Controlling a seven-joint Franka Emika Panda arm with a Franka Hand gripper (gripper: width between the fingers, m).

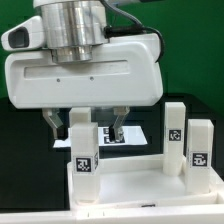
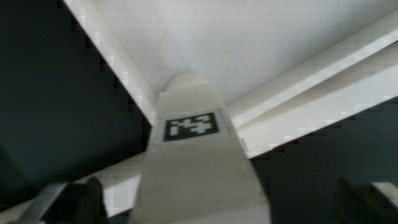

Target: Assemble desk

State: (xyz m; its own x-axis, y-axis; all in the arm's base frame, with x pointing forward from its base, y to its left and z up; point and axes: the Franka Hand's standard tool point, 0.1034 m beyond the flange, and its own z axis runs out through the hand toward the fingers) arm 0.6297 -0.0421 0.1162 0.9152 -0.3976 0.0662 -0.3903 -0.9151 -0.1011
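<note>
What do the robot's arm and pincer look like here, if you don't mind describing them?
The wrist ends in a ribbed silver metal cylinder set on a broad, rounded white plastic hand body. A small white camera unit with a dark lens sits at one side. Beneath hangs the pincer with two short dark fingers. A black cable and small dots on the hand body are visible.

The gripper (image 1: 94,128) points straight down, its jaws spread apart.

pincer: my gripper (image 1: 84,129) is standing open astride a leg (image 1: 82,148) | desk: tabletop (image 1: 140,185) is carrying four upright tagged legs
</note>
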